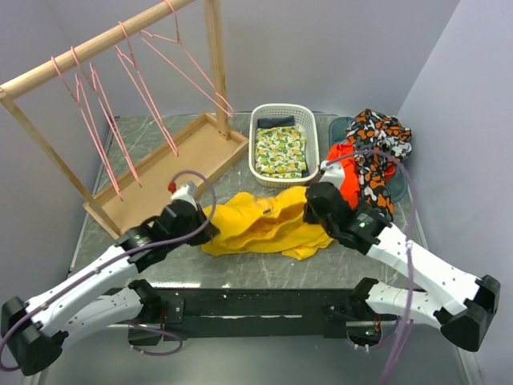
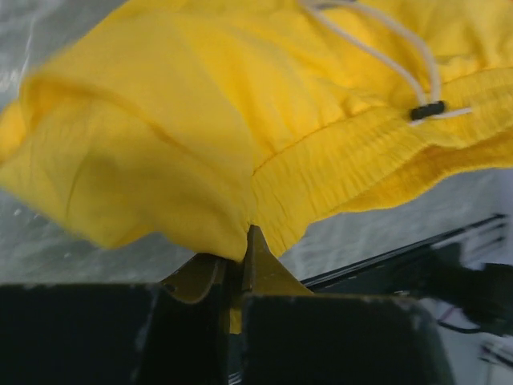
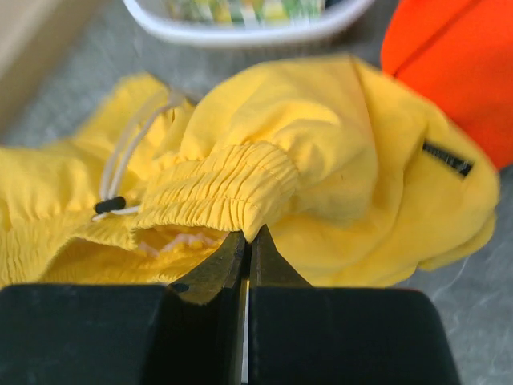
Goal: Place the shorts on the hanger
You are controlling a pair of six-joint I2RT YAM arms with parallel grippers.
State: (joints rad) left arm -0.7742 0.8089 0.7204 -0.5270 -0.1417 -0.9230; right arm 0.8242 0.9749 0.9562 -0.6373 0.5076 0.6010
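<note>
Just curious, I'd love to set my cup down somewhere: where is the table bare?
Bare table runs in a strip between the yellow shorts and the black rail at the near edge, and a patch behind the wooden rack base at far left. It's crowded on the right: basket, orange cloth, patterned cloth.

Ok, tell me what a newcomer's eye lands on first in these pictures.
The bright yellow shorts sprawl across the middle of the table. The left pincer and right pincer are each shut on the fabric at opposite ends. Behind on the left, pink hangers dangle from a wooden rail. At the far right lie an orange-red cloth and a patterned cloth.
</note>
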